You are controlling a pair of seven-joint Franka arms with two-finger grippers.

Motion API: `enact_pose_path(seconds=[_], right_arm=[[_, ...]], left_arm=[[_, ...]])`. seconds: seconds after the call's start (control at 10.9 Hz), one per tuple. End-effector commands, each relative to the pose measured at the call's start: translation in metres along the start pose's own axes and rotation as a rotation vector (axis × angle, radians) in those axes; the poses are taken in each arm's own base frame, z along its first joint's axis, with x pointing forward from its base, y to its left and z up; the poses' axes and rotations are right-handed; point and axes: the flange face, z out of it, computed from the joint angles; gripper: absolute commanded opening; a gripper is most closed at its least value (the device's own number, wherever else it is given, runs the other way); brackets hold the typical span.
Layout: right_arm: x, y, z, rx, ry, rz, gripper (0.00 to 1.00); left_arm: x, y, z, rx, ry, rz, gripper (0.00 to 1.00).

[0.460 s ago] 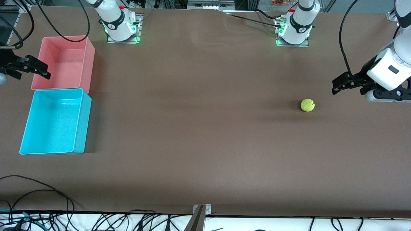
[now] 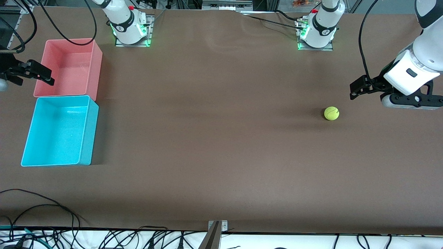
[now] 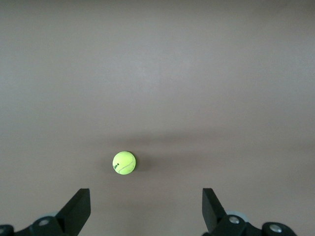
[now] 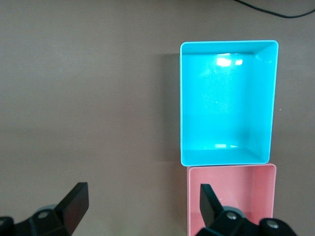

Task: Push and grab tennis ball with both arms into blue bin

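The tennis ball (image 2: 331,113) lies on the brown table toward the left arm's end. It also shows in the left wrist view (image 3: 124,162), a little ahead of the fingertips and off toward one finger. My left gripper (image 2: 364,89) (image 3: 145,209) is open and empty, high over the table beside the ball and apart from it. The blue bin (image 2: 59,131) (image 4: 229,103) stands empty at the right arm's end. My right gripper (image 2: 46,76) (image 4: 142,204) is open and empty, waiting over the outer edge of the pink bin.
A pink bin (image 2: 69,67) (image 4: 231,196) touches the blue bin and stands farther from the front camera. Cables (image 2: 41,207) lie along the table's front edge. Both arm bases (image 2: 129,29) (image 2: 316,33) stand along the back edge.
My left gripper has moved a little toward the middle of the table, closer to the ball. The ball, the bins and the right arm have not moved.
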Motion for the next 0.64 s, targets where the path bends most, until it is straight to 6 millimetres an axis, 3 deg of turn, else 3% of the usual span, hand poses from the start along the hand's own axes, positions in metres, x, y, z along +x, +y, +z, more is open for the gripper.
enact_pose_path(seconds=[0.0, 0.55], right_arm=[[0.0025, 0.0003, -0.0076, -0.012, 0.008, 0.006, 1.00], [0.0025, 0.0005, -0.0069, -0.014, 0.007, 0.006, 1.00]], left_arm=[[-0.0032, -0.0022, -0.0053, 0.012, -0.012, 0.013, 1.00], [-0.0046, -0.0040, -0.0042, 0.011, -0.025, 0.010, 1.00]])
